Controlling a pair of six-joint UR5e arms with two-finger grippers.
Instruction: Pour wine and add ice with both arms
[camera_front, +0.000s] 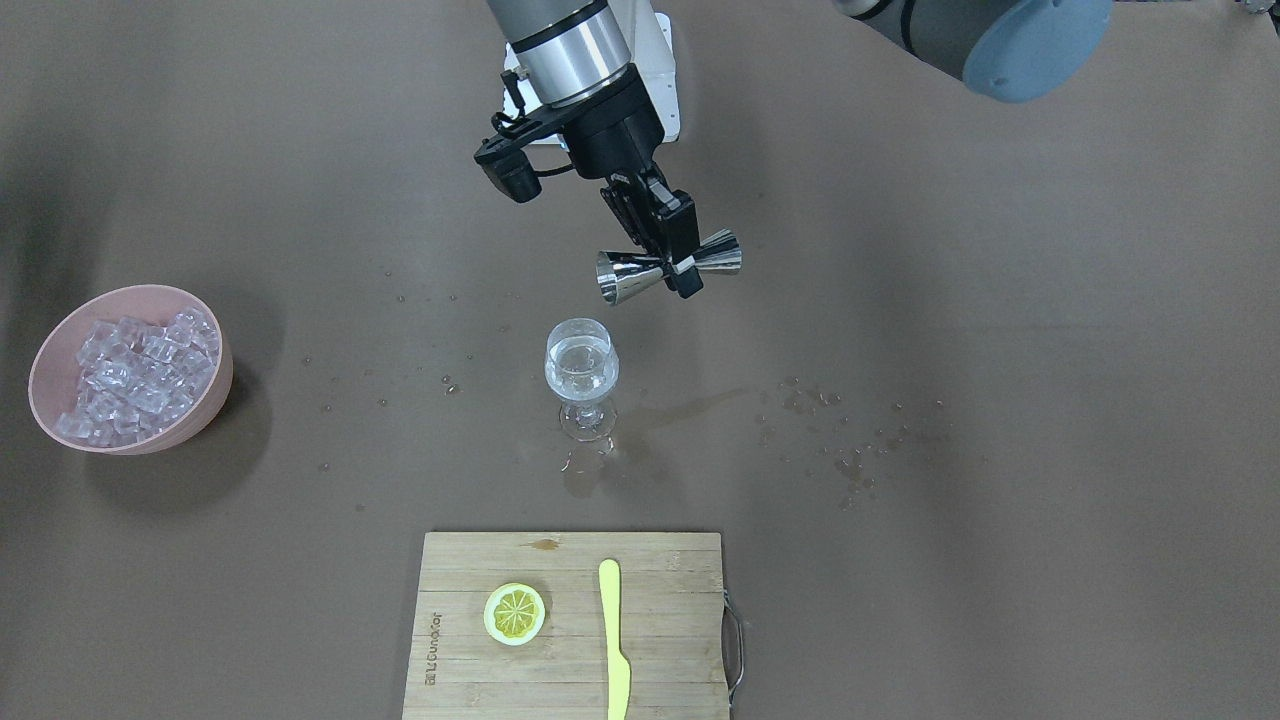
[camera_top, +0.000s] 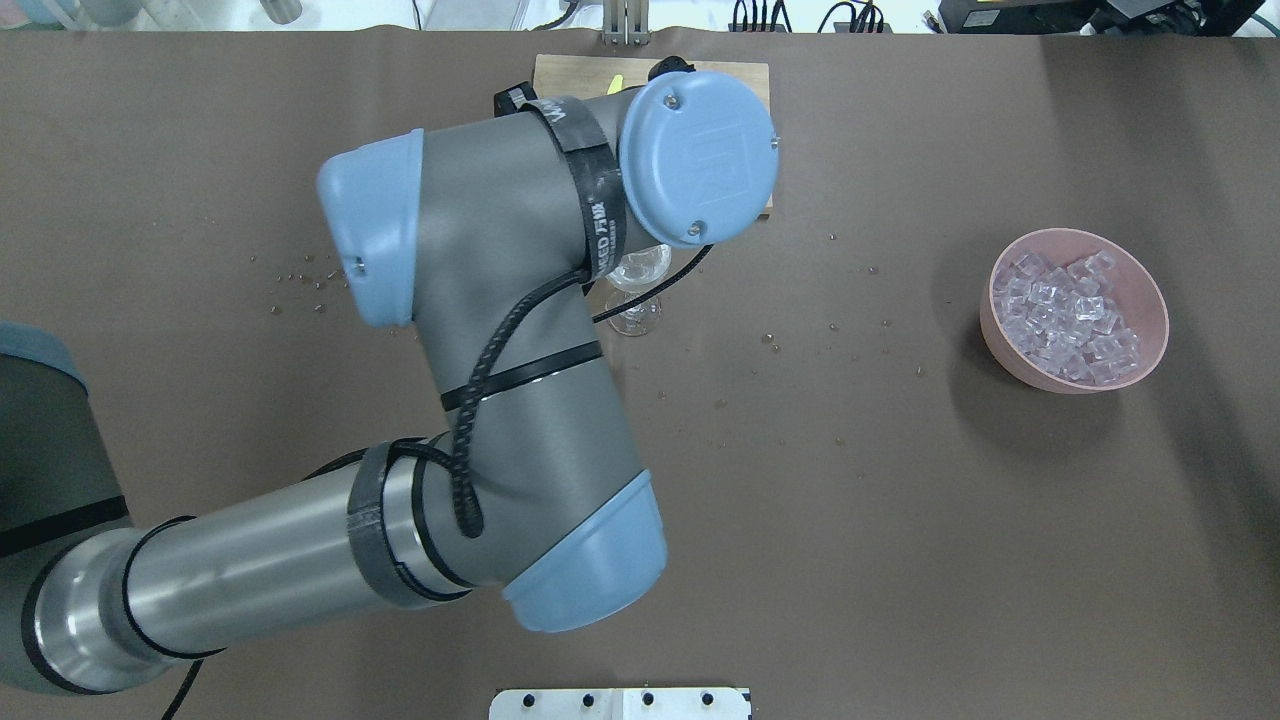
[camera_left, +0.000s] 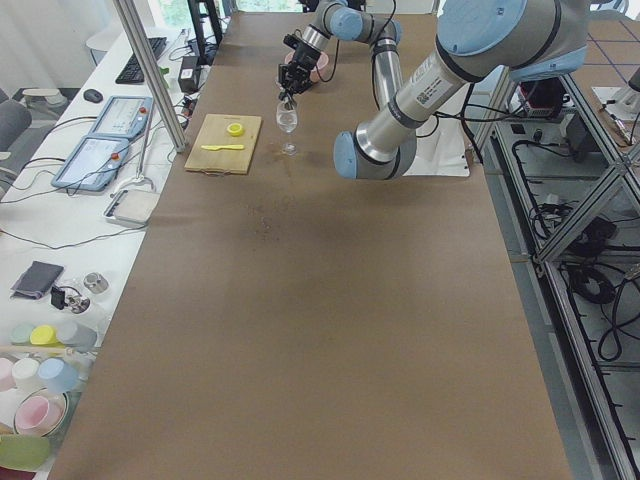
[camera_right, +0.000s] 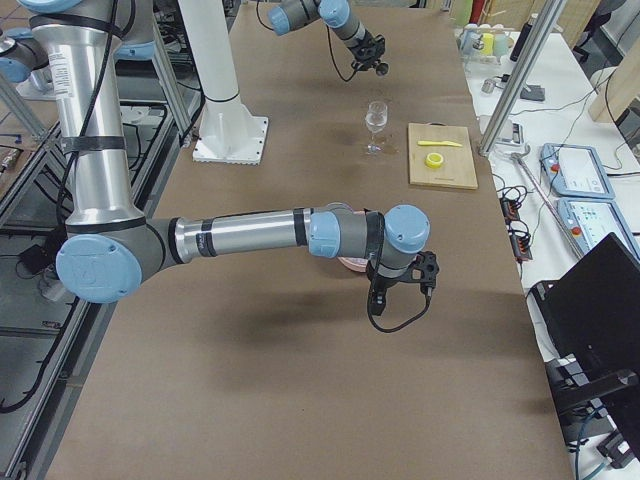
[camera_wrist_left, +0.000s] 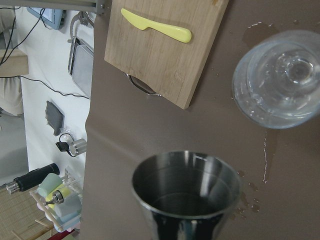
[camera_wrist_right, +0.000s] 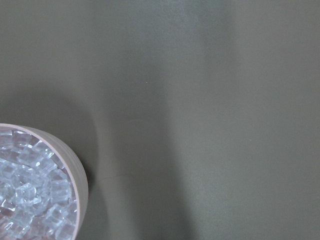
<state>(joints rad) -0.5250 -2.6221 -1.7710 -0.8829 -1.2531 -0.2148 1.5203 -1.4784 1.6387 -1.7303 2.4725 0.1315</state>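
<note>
My left gripper (camera_front: 672, 266) is shut on the waist of a steel jigger (camera_front: 625, 275). It holds the jigger tipped on its side, above and just behind the wine glass (camera_front: 581, 372). The glass stands upright and holds clear wine (camera_front: 580, 362). In the left wrist view the jigger cup (camera_wrist_left: 186, 190) looks almost empty, and the glass (camera_wrist_left: 280, 80) is at the upper right. The ice (camera_front: 135, 375) is heaped in a pink bowl (camera_front: 215, 395); it also shows in the right wrist view (camera_wrist_right: 27, 200). The right arm's wrist (camera_right: 400, 240) hovers near that bowl. I cannot tell whether its gripper is open or shut.
A wooden cutting board (camera_front: 570, 690) at the operators' edge carries a lemon slice (camera_front: 514, 613) and a yellow knife (camera_front: 614, 640). Droplets and a small puddle (camera_front: 585, 475) wet the brown table around the glass. The left arm (camera_top: 500, 330) hides most of the glass from overhead.
</note>
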